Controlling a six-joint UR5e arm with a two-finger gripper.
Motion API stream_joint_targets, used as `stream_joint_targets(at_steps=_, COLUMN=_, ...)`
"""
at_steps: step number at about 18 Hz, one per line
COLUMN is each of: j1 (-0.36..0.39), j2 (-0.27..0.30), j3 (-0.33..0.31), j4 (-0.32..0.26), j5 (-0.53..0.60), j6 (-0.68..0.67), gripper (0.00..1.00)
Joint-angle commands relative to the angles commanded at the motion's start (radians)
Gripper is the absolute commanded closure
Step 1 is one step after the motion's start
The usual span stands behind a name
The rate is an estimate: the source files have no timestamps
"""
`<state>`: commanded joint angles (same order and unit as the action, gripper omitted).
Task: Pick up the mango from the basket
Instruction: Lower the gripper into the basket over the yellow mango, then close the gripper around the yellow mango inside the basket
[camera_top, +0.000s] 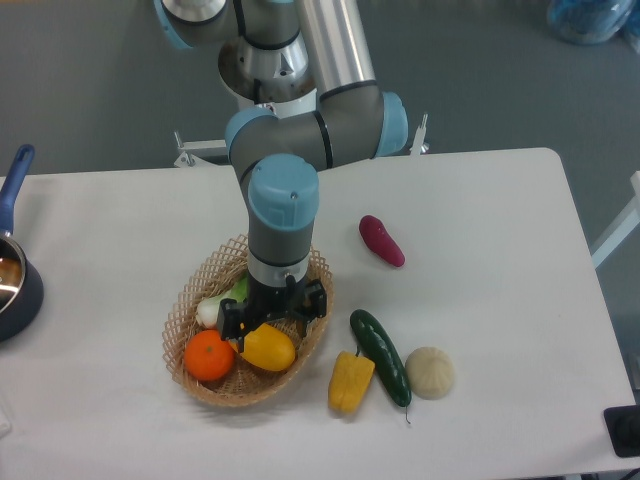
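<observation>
The tan wicker basket (190, 290) sits at the table's middle left. Inside it lies the glossy yellow-orange mango (270, 349), next to a round orange (210, 356) and a leafy green vegetable (222, 304). My gripper (270, 322) has come down right over the mango, its black fingers open and still above the fruit. The wrist hides the mango's far end. I see no lift of the mango from the basket floor.
To the right of the basket lie a yellow pepper-like piece (350, 381), a dark green cucumber (381, 357) and a pale round item (430, 372). A magenta sweet potato (382, 241) lies further back. A blue-handled pot (12, 275) stands at the left edge.
</observation>
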<state>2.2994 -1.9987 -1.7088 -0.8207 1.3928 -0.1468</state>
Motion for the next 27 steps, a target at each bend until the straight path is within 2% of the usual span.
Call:
stream_joint_targets(at_steps=3, j1=-0.005, j2=-0.025, j3=-0.014, j4=-0.002, j5=0.046, j6=-0.085, gripper=0.00)
stream_joint_targets(at_steps=14, j1=-0.015, j2=-0.029, j3=0.002, j4=-0.003, j5=0.058, j6=-0.306, gripper=0.00)
stream_joint_targets(at_steps=18, j1=-0.018, j2=-0.025, j3=-0.002, j4=-0.006, j5=0.060, j6=-0.318, gripper=0.00)
stream_joint_targets(at_steps=21, j1=-0.044, j2=-0.031, j3=-0.012, j4=-0.005, j5=0.115, j6=-0.315, gripper=0.00)
stream_joint_targets(at_steps=27, j1=-0.051, j2=-0.048, j3=-0.003, j4=-0.005, j5=0.109, j6=-0.318, gripper=0.00)
